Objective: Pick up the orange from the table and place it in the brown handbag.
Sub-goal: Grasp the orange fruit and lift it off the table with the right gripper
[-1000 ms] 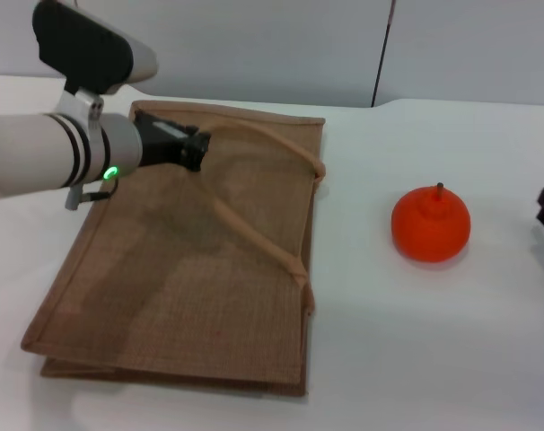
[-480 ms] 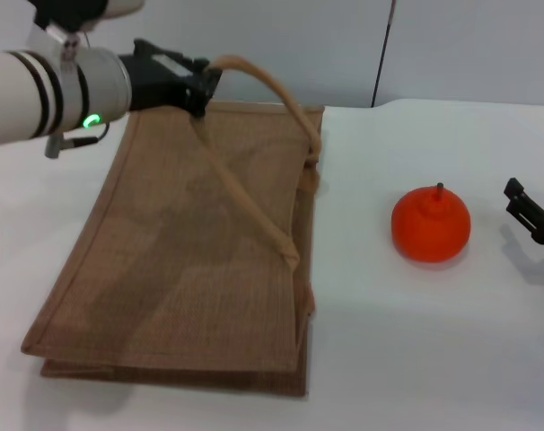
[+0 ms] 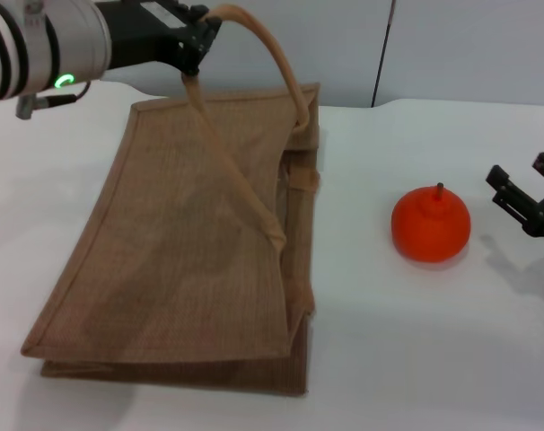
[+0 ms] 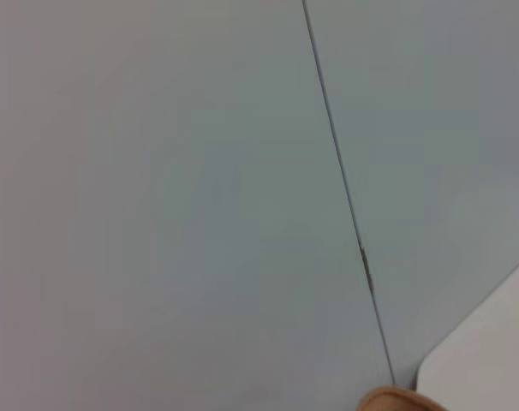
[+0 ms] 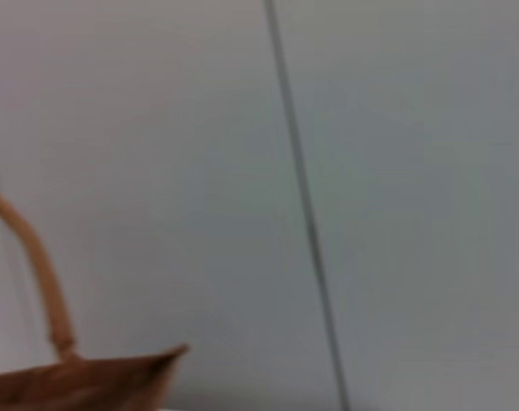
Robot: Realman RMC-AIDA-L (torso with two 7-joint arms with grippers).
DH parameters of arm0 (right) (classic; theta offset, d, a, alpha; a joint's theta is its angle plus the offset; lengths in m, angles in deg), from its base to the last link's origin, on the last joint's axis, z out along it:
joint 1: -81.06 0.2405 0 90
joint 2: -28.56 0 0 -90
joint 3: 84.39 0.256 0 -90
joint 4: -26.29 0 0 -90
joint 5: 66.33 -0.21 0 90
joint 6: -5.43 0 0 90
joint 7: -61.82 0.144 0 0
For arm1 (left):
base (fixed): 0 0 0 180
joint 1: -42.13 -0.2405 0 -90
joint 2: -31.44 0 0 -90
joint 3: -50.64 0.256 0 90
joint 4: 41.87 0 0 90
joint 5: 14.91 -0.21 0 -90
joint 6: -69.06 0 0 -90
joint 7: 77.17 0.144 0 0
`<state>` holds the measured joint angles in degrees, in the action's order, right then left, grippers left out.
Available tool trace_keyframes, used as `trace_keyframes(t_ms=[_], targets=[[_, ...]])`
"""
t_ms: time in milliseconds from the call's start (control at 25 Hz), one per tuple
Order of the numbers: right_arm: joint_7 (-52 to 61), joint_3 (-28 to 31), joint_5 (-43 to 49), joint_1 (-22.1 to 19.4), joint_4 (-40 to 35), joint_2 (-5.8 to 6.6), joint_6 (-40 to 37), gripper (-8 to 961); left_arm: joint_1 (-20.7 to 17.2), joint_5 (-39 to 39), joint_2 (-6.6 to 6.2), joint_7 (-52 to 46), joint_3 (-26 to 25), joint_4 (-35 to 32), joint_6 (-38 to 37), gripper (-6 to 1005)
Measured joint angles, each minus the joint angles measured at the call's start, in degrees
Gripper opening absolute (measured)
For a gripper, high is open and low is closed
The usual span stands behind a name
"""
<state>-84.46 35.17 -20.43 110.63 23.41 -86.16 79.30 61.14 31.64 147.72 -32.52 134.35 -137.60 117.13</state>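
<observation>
The brown handbag (image 3: 191,242) lies on the white table (image 3: 416,341), its top edge raised at the back. My left gripper (image 3: 200,31) is shut on the bag's rope handle (image 3: 267,54) and holds it up above the bag's far edge. The orange (image 3: 431,224) sits on the table to the right of the bag, stem up. My right gripper (image 3: 523,184) is open, just right of the orange and apart from it. The right wrist view shows the handle (image 5: 37,265) and the bag's edge (image 5: 88,381). The left wrist view shows a bit of the handle (image 4: 396,400).
A grey wall with a vertical seam (image 3: 384,49) stands behind the table. The bag's lower handle strap (image 3: 245,202) runs slantwise across the bag's face.
My left gripper has lifted the handle up and back, raising the bag's top edge. My right gripper has come in from the right edge toward the orange.
</observation>
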Motion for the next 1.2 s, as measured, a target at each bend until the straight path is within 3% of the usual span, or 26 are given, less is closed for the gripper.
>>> trace_keyframes(t_ms=[480, 1200], targets=[[5.7, -10.8, 1.4, 0.3, 3.2, 0.53, 2.7, 874, 0.0, -0.7, 0.00, 0.9, -2.8, -4.9, 4.2, 132], [6.0, -13.1, 2.1, 3.1, 3.3, -0.03, -6.2, 872, 0.4, -0.7, 0.09, 0.9, -3.0, -7.9, 6.2, 133]])
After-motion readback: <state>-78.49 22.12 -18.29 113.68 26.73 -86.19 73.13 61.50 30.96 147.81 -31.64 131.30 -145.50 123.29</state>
